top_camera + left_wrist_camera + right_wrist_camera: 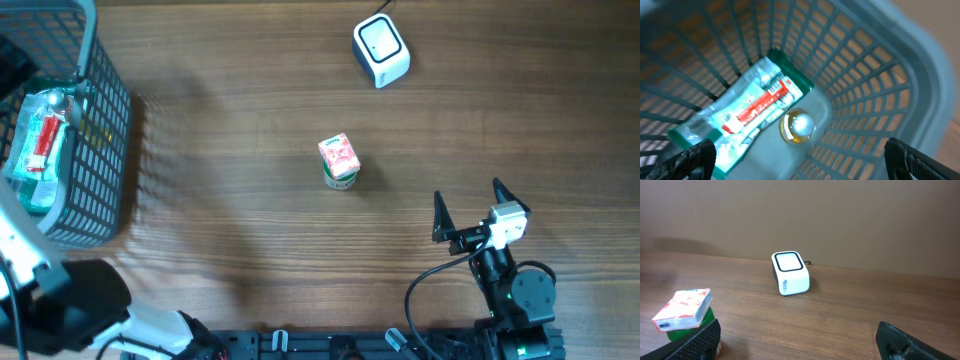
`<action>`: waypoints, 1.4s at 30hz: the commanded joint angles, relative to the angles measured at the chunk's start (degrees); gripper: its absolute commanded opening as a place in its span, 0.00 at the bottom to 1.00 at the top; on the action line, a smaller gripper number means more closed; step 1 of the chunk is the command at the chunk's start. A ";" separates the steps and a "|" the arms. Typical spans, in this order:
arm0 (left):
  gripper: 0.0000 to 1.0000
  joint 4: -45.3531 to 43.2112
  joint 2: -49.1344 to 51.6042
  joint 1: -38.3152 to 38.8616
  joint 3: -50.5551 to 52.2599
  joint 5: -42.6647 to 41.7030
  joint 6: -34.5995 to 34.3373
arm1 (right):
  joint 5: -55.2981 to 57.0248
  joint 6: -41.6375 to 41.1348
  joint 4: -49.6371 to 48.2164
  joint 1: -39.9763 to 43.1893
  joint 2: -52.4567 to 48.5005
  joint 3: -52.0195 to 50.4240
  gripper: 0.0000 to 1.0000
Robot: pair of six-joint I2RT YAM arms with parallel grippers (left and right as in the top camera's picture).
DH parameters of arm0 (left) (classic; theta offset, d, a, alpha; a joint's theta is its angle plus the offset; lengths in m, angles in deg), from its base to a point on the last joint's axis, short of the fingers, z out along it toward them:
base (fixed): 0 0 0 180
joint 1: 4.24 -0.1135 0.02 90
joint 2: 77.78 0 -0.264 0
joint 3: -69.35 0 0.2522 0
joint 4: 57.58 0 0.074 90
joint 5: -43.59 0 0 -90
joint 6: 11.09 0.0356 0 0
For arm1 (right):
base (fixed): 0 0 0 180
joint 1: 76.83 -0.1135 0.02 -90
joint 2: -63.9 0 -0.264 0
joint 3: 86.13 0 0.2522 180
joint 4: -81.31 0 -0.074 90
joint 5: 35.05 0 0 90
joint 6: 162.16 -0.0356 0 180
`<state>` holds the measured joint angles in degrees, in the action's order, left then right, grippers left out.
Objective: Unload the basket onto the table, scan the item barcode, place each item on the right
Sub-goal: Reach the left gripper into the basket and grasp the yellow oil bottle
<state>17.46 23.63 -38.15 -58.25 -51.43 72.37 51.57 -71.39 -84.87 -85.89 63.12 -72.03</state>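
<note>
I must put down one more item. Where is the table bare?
Bare wood: the wide stretch between the basket and the carton; the strip between carton and scanner; the far right corner beyond the scanner. Crowded: inside the basket, and the near right by the right end effector.

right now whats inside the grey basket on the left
The basket holds a teal packet with a red and white label and a small round shiny object lying at the packet's edge. Anything beneath the packet is covered; the label is too blurred to read.
</note>
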 commanded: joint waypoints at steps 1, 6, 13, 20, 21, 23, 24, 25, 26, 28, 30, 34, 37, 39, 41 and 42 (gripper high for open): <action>1.00 0.28 4.28 0.09 1.92 -3.02 -0.33 | 0.50 0.57 -0.11 0.31 0.50 -0.04 1.00; 0.96 0.28 8.63 0.09 3.30 -2.86 -0.33 | 0.50 0.57 -0.13 0.31 0.50 -0.02 1.00; 0.84 0.50 12.79 0.33 3.39 -2.89 -0.37 | 0.50 0.59 -0.13 0.31 0.50 -0.04 1.00; 0.84 0.83 15.06 0.66 3.41 -2.32 -0.63 | 0.50 0.59 -0.13 0.31 0.50 -0.02 1.00; 0.84 0.85 15.39 0.68 3.41 -1.55 -1.55 | 0.50 0.59 -0.13 0.31 0.50 -0.04 1.00; 0.84 0.87 15.85 0.68 3.41 -1.14 -1.68 | 0.50 0.57 -0.13 0.31 0.50 -0.04 1.00; 0.84 0.87 16.17 0.68 3.43 -1.14 -1.68 | 0.50 0.57 -0.13 0.31 0.50 -0.04 1.00; 0.84 0.85 16.28 0.68 3.48 -1.14 -1.66 | 0.50 0.57 -0.13 0.31 0.50 -0.04 1.00; 0.84 0.70 16.41 0.70 3.56 -1.14 -1.68 | 0.50 0.57 -0.13 0.31 0.50 -0.04 1.00; 0.86 0.24 16.48 0.70 4.04 -1.14 -1.70 | 0.50 0.57 -0.13 0.31 0.50 -0.04 1.00; 0.91 -0.85 16.48 0.70 4.85 -1.09 -3.19 | 0.50 0.57 -0.13 0.31 0.50 -0.04 1.00; 0.87 -2.71 16.48 0.70 6.88 -1.07 -4.85 | 0.50 0.57 -0.13 0.31 0.50 -0.04 1.00; 0.74 -4.48 16.48 0.68 8.79 -1.07 -4.83 | 0.50 0.57 -0.13 0.31 0.50 -0.04 1.00; 0.71 -6.05 16.48 0.68 10.32 -1.11 -4.85 | 0.50 0.57 -0.13 0.31 0.50 -0.04 1.00; 0.63 -6.97 16.50 0.68 11.19 -1.09 -4.83 | 0.50 0.59 -0.11 0.31 0.50 -0.04 1.00; 0.53 -7.37 16.50 0.68 11.54 -1.11 -4.83 | 0.50 0.57 -0.13 0.31 0.50 -0.04 1.00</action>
<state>11.23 39.34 -37.72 -48.61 -53.15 67.64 51.57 -71.39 -84.85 -85.89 63.12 -72.03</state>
